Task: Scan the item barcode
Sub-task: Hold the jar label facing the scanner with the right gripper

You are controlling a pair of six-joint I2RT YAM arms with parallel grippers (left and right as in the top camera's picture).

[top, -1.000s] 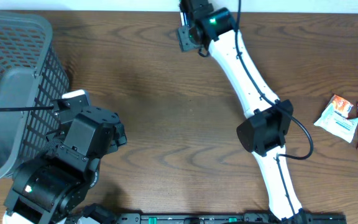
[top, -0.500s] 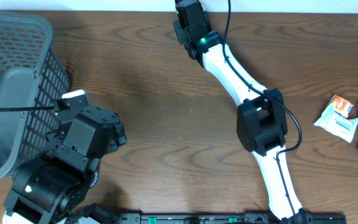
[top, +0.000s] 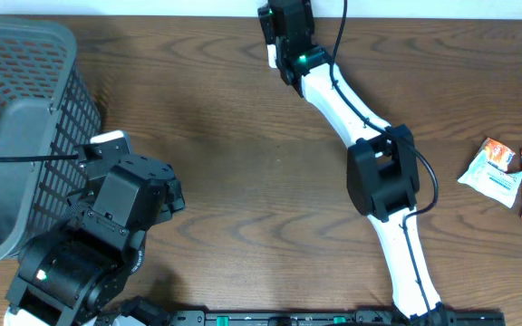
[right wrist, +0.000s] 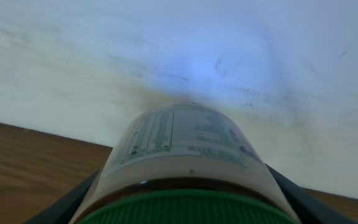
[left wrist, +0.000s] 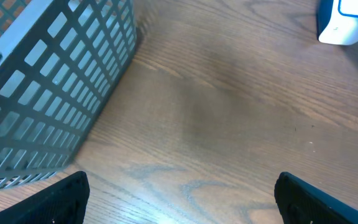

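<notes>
At top centre of the overhead view the right gripper (top: 284, 20) sits against the frame edge, so the item can't be seen from above. Right wrist cam has it: a bottle (right wrist: 185, 155) filling the lower middle of frame, green cap twd the lens, brownish band just behind the cap, then a white label w/ fine print in boxed panels. Print too blurred to read; no barcode made out. Dark fingers (right wrist: 64, 205) show at both lower corners, hugging the bottle's sides, i.e. jaws clamped on it. Cap bottom cut off by the lower edge. Behind the bottle: pale scuffed surface w/ a bluish glow, strip of wooden table at lower left.

Left gripper (left wrist: 188, 202) at the bottom of its wrist view, jaws wide apart, nothing btwn them, only fingertips in shot. Grey mesh basket (left wrist: 48, 93) takes the left side, top cut off. White-and-blue object (left wrist: 347, 22) at upper right, cropped by the corner; can't tell what it is.

Overhead, far right: two snack packets (top: 506, 177) lying touching, well apart from both arms.
</notes>
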